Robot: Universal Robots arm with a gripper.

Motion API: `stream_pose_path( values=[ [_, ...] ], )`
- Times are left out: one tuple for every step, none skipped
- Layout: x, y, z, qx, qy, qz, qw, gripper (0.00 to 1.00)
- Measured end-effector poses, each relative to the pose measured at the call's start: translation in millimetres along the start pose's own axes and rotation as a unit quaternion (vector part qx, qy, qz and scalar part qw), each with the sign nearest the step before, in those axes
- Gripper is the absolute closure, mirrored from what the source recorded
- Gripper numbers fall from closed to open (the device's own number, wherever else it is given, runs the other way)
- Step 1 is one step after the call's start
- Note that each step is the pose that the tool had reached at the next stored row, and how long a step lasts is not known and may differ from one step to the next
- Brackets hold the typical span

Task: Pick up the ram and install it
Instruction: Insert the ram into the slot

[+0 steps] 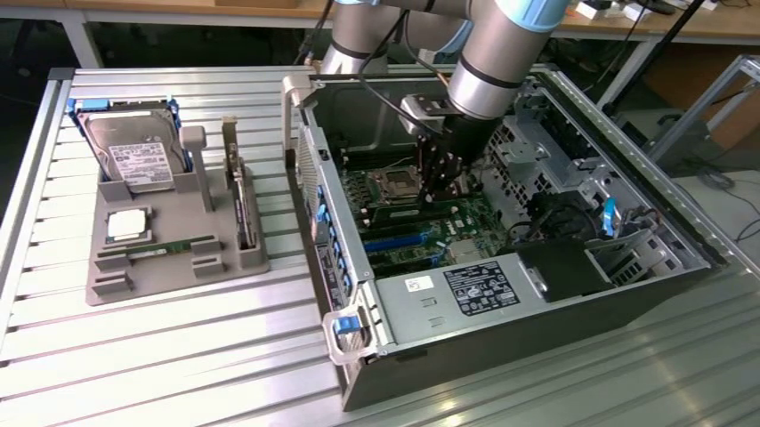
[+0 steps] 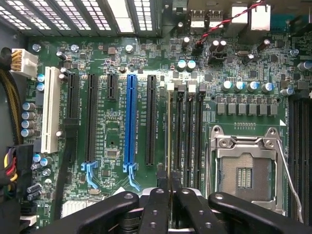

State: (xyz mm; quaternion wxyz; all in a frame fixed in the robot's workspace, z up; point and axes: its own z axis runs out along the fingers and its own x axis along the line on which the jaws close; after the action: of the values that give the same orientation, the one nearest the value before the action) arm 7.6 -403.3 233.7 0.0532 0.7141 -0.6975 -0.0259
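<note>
A ribbed, pale aluminium tabletop (image 1: 178, 347) filled the foreground under even indoor light. Behind it stood a long wooden workbench (image 1: 665, 27) on white metal legs. A silver aluminium-profile frame (image 1: 713, 98) rose at the exterior view's right, beside a dark floor.

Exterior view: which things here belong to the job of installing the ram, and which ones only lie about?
Belong to the job:
ram, seen edge-on
hand, shut on the ram
memory slots
open computer case

Only lying about:
hard drive
processor chip
grey tray, on which both rest
</note>
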Motion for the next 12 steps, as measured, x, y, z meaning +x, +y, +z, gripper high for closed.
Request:
stream_pose_path(
  values=[
    [0.0, 0.0, 0.0, 0.0000, 0.0000, 0.000, 1.0000, 0.88],
    [0.0, 0.0, 0.0, 0.0000, -0.0001, 0.000, 1.0000, 0.88],
    [0.0, 0.0, 0.1, 0.0000, -0.0002, 0.001, 1.0000, 0.88],
    [0.0, 0.0, 0.1, 0.0000, -0.0003, 0.002, 1.0000, 0.88],
    [0.0, 0.0, 0.1, 0.0000, -0.0003, 0.002, 1.0000, 0.88],
    [0.0, 0.0, 0.1, 0.0000, -0.0003, 0.002, 1.0000, 0.88],
    [0.0, 0.0, 0.1, -0.0001, -0.0003, 0.002, 1.0000, 0.88],
    [-0.7, 0.0, 0.1, -0.0001, -0.0003, 0.002, 1.0000, 0.88],
    [-1.0, 0.0, 0.1, -0.0001, -0.0003, 0.002, 1.0000, 0.88],
    [-1.1, 0.0, 0.1, -0.0001, -0.0003, 0.003, 1.0000, 0.88],
    [-1.1, 0.0, 0.1, -0.0001, -0.0004, 0.003, 1.0000, 0.88],
    [-1.1, 0.0, 0.1, -0.0001, -0.0004, 0.003, 1.0000, 0.88]
  ],
)
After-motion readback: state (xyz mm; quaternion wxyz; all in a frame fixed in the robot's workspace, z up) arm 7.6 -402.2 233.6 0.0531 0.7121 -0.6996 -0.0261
